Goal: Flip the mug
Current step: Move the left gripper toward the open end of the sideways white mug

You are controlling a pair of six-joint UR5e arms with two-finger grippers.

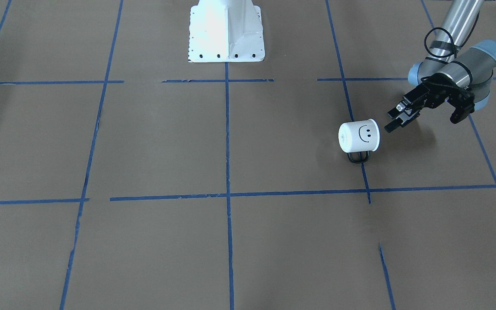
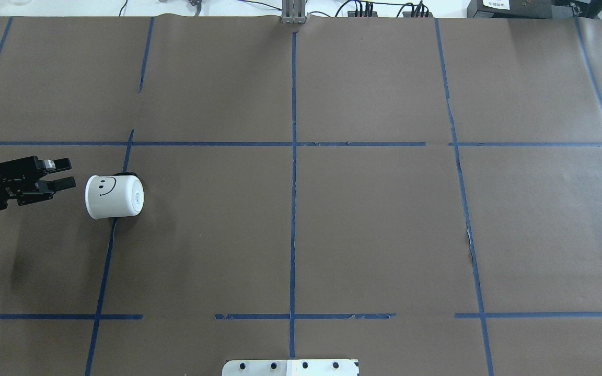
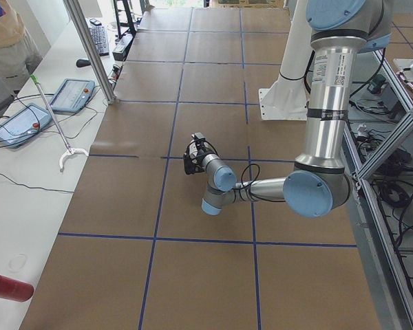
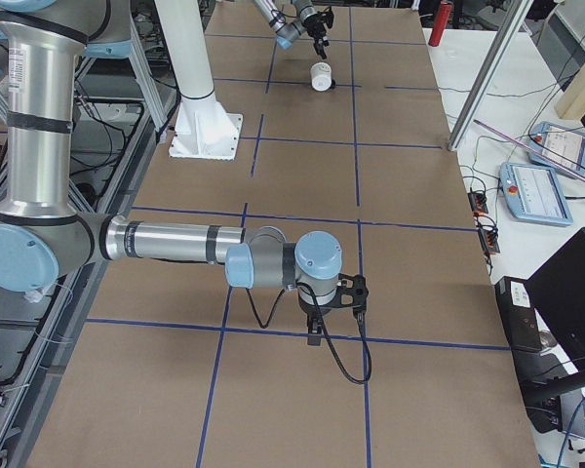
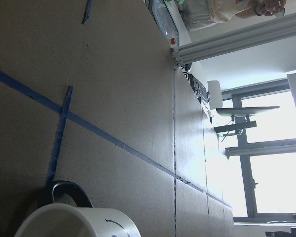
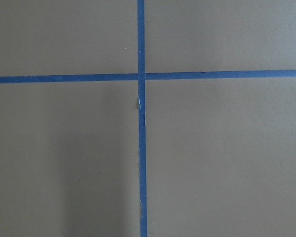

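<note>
Out from the white metal robot pedestal (image 1: 226, 32), toward the robot's left and a little forward of it, lies the small white cylindrical mug (image 1: 358, 136). It rests on its side on the brown paper-covered counter (image 1: 166, 142), across one strip of the blue tape (image 1: 227, 142) grid. Its long axis runs sideways, pointing away from the pedestal toward the left pincer (image 1: 396, 117). That line-up is what the coming move depends on. The end turned toward the pedestal shows a flat disc with a faint mark and is probably the base. If so, the mouth faces the pincer, and the wrist view bears this out.

The black smiley face (image 1: 365, 132) points upward. The black loop handle (image 1: 358, 157) sits low on the side away from the pedestal, against the counter, and likely keeps the mug from rolling. The mug wall is smooth and slightly glossy, so it will probably be slippery. The paper is matte and flat.

Just beyond the mug, farther from the pedestal, the left pincer hangs low with its flat black fingers aimed along the mug's axis. The fingers are near the mug's end but do not touch it. They are parted wide and hold nothing. That spacing suits pinching the rim wall.

Farthest away, on the pedestal's other side, the right pincer (image 4: 315, 334) points down over a tape crossing, well apart from the mug. Whether its fingers are parted or closed cannot be told. The left arm is plainly the nearer one.
</note>
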